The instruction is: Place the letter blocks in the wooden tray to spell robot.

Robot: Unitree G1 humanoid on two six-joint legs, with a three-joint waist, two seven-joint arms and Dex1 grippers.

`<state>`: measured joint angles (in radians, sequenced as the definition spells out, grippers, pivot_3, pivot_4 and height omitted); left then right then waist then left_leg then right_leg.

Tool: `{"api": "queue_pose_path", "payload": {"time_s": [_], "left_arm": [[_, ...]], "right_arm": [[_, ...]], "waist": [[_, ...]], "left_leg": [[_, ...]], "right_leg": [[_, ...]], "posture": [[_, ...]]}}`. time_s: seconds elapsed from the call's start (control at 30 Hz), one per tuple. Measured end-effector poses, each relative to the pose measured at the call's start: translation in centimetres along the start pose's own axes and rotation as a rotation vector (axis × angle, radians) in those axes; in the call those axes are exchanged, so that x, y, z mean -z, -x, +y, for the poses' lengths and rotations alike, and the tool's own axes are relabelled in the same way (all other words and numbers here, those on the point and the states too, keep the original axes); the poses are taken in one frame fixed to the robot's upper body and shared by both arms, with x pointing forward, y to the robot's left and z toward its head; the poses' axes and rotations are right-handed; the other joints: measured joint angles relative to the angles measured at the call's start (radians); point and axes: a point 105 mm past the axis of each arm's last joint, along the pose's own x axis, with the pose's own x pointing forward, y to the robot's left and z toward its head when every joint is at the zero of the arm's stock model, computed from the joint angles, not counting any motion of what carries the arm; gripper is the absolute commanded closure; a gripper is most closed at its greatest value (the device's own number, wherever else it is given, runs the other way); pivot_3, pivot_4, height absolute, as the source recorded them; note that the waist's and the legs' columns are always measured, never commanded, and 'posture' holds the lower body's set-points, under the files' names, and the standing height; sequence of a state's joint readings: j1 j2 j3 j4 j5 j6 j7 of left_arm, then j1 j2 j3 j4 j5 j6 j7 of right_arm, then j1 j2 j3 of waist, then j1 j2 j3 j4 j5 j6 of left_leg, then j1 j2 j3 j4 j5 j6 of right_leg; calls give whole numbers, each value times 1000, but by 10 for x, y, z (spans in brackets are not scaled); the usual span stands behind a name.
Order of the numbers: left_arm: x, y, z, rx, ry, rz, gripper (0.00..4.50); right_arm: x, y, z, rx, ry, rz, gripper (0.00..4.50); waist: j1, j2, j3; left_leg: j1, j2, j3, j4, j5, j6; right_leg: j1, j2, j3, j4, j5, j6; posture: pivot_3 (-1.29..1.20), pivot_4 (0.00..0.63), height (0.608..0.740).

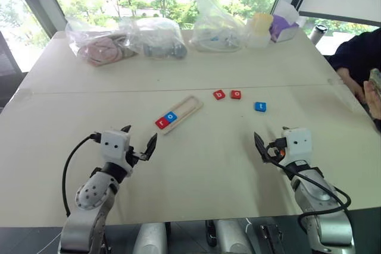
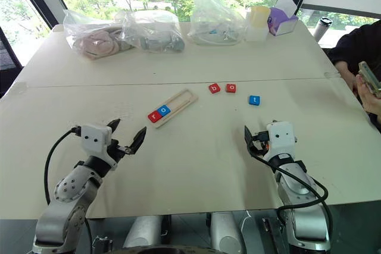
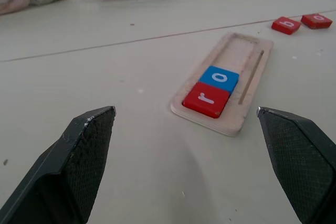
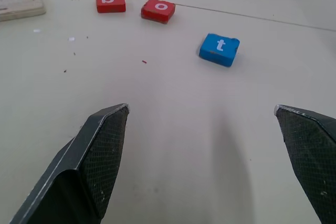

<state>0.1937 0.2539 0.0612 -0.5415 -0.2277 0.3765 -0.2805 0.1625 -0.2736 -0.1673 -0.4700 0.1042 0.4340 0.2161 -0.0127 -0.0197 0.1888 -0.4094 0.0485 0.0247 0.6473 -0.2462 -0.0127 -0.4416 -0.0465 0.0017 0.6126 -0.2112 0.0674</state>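
1. The left gripper point(image 1: 139, 143) hovers over the near left of the table point(image 1: 196, 165), its two black fingers spread wide and holding nothing.
2. The right gripper point(image 1: 269, 144) hovers over the near right of the table, its fingers likewise parted and empty.
3. Just beyond the left gripper lies the wooden tray point(image 1: 186, 109), a little left of the table's middle. Its long axis runs on a diagonal, from the near left up to the far right.
4. Two tiles sit in the tray's near-left end, touching: the red r point(image 1: 161, 122) at the very end, the blue o point(image 1: 171, 116) next along. The rest of the tray is bare wood.
5. The left wrist view shows what the head views do not: a thin slot point(image 3: 251, 77) running along the tray's length beside the tile channel.
6. Right of the tray's far end, loose on the table, lie the red b point(image 1: 219, 94) and the red o point(image 1: 236, 94), just beside each other but apart.
7. The blue t point(image 1: 260, 106) lies further right and a little nearer, beyond the right gripper. The right wrist view shows it turned slightly askew against the two red tiles.
8. The head views take in more: clear plastic bags point(image 1: 125, 41) and a purple tissue box point(image 1: 283, 28) along the far edge, and a person's dark sleeve point(image 1: 357, 57) at the far right.
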Motion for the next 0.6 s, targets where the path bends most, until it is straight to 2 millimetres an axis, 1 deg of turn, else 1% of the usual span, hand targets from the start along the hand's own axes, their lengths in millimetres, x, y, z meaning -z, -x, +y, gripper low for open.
{"api": "queue_pose_path", "payload": {"time_s": [0.13, 0.3, 0.47, 0.6], "left_arm": [[3, 0, -1, 5, 11, 18, 41], [1, -1, -3, 21, 13, 27, 41], [-3, -2, -5, 49, 19, 25, 41], [-6, -5, -5, 57, 18, 24, 41]], "right_arm": [[5, 6, 4, -2, -12, 15, 0], [6, 5, 10, -20, -19, 15, 0], [1, -3, 22, -83, -15, -4, 0], [-5, -10, 22, -91, -8, -28, 0]], "waist": [[-1, 0, 0], [-2, 0, 0], [-2, 0, 0], [0, 0, 0]], "left_leg": [[0, 0, 0, 0, 0, 0], [0, 0, 0, 0, 0, 0], [0, 0, 0, 0, 0, 0], [0, 0, 0, 0, 0, 0]], "right_leg": [[0, 0, 0, 0, 0, 0], [0, 0, 0, 0, 0, 0], [0, 0, 0, 0, 0, 0], [0, 0, 0, 0, 0, 0]], "posture": [[0, 150, 740], [0, 150, 740], [0, 150, 740], [0, 150, 740]]}}
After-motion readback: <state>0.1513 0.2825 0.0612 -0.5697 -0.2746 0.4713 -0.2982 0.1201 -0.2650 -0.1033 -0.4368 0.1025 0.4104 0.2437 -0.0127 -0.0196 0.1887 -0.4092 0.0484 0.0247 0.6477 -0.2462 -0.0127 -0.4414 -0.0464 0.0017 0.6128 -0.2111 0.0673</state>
